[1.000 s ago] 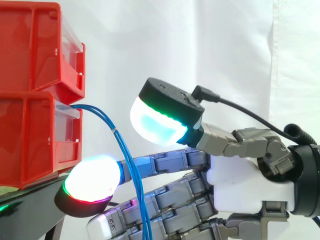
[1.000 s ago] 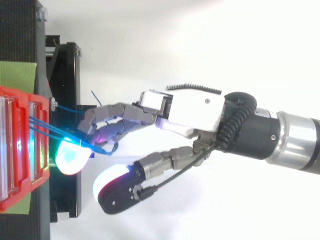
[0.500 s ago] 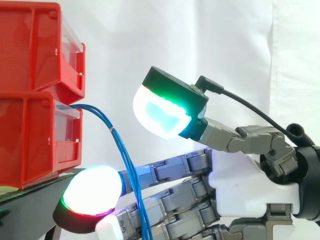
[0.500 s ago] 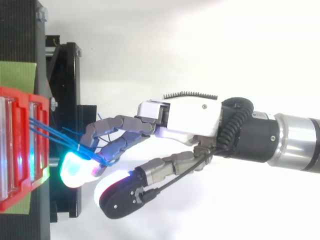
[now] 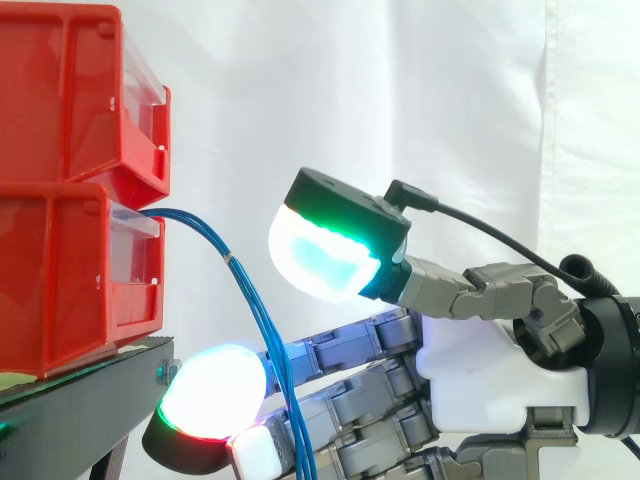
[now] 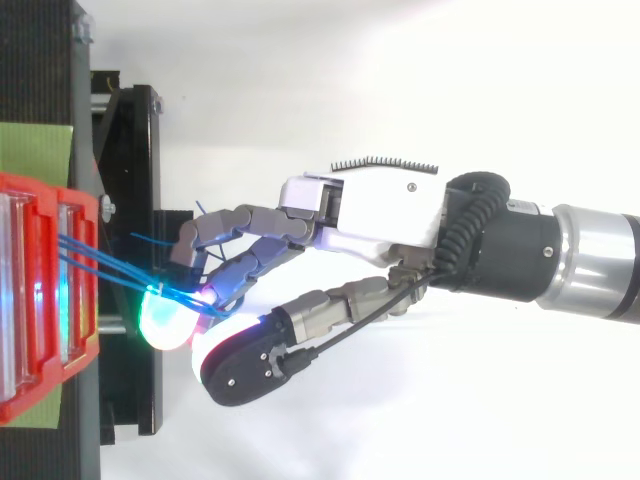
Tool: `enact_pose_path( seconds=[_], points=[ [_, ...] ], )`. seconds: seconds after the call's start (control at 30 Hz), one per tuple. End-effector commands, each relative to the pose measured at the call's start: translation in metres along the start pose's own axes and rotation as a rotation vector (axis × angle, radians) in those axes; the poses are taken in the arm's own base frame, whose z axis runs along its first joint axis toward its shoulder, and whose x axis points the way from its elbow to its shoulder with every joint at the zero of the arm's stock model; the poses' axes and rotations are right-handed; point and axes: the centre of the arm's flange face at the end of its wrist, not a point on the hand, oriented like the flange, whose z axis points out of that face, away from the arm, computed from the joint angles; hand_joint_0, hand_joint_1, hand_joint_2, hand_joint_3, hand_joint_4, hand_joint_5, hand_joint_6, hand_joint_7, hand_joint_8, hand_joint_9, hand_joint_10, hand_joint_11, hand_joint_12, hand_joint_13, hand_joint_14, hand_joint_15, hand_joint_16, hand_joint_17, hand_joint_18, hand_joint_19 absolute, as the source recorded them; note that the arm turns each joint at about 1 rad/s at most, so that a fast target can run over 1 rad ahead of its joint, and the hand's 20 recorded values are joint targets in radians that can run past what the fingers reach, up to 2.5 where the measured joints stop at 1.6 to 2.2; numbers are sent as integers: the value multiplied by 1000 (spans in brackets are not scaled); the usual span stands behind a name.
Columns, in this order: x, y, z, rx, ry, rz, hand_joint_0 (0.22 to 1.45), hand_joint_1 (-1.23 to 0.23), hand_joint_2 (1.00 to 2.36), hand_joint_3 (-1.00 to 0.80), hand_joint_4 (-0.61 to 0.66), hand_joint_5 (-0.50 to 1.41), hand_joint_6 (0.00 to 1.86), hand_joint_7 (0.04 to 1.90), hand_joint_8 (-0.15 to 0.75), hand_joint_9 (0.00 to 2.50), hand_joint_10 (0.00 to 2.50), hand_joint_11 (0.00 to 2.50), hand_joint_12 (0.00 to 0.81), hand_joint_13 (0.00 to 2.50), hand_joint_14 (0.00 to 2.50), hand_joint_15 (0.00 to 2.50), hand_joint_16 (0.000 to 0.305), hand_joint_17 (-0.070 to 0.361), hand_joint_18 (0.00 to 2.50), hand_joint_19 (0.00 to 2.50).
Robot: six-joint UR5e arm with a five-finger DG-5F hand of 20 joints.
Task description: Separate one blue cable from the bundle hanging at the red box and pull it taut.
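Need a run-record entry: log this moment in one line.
hand: among thin blue cables | cables: bundled, curving down from lower red plastic bin | taut: no

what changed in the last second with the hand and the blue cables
The hand drew back a little from the red bins, its fingers curling tighter round the blue cables and dragging them slightly outward. The cables are still bundled and not taut; bins and stand did not move.
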Motion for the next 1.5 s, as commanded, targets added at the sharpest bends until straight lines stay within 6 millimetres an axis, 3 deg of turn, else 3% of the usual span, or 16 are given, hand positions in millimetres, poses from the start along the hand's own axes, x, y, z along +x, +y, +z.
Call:
enact_pose_path(
  seconds=[0.0, 0.37, 0.63, 0.77, 1.23, 1.47],
  points=[
    [-2, 1, 0, -2, -2, -1, 603, -646, 1001, -482, 244, -175, 503, 1090, 307, 781, 19, 682, 334, 656, 14, 377, 41, 93, 546, 500],
    [-10, 1, 1, 0, 1, 1, 618, -679, 1002, -477, 243, -173, 503, 1109, 297, 759, 19, 705, 323, 686, 15, 409, 38, 87, 546, 482],
    [-14, 30, -1, -36, -5, 3, 626, -650, 1006, -441, 239, -170, 503, 1135, 301, 774, 21, 727, 321, 705, 16, 425, 37, 84, 550, 486],
    [-17, 35, -1, -42, -9, 3, 629, -646, 1009, -418, 232, -169, 503, 1152, 304, 777, 19, 729, 322, 707, 15, 420, 37, 84, 550, 486],
    [-31, 40, -2, -42, -22, 3, 637, -523, 1013, -380, 190, -149, 501, 1316, 313, 826, 21, 729, 322, 737, 15, 423, 37, 84, 580, 484],
    [-36, 39, -2, -36, -29, 1, 668, -554, 1021, -269, 176, -160, 562, 1329, 322, 854, 20, 759, 321, 762, 17, 434, 37, 83, 600, 483]
  ],
)
